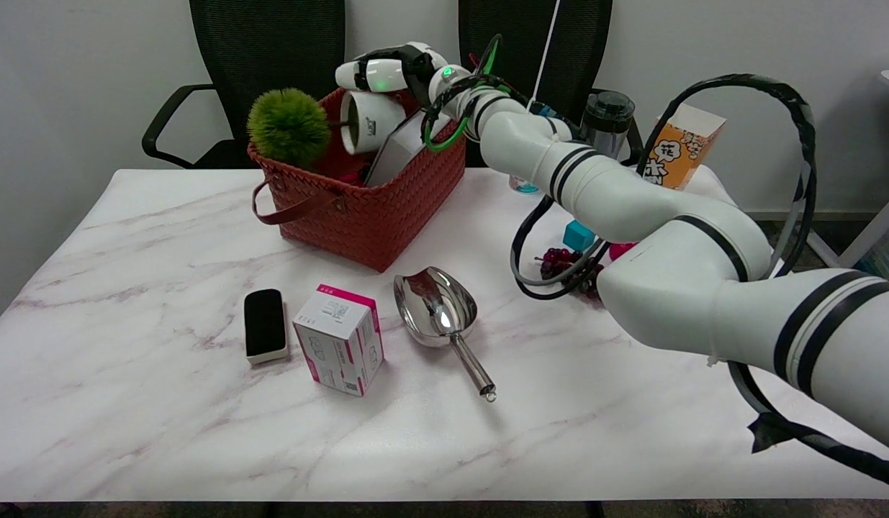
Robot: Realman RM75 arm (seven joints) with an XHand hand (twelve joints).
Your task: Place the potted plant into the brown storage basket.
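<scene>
R hand (390,72) holds 1 potted plant (322,126), tilted, over 1 basket (372,208).

A white marble-patterned table (127,432) carries a black rectangular eraser with a white base (264,325), and just beside it to the right a white-and-pink cardboard box (340,339). Near that lies a shiny metal scoop (438,311), handle pointing toward the near edge. Farther back sit a small teal cube (578,234), dark red grapes (559,260), a dark-lidded clear jar (607,122) and an orange-and-white carton (680,147). Two black mesh chairs (265,50) stand behind.
</scene>
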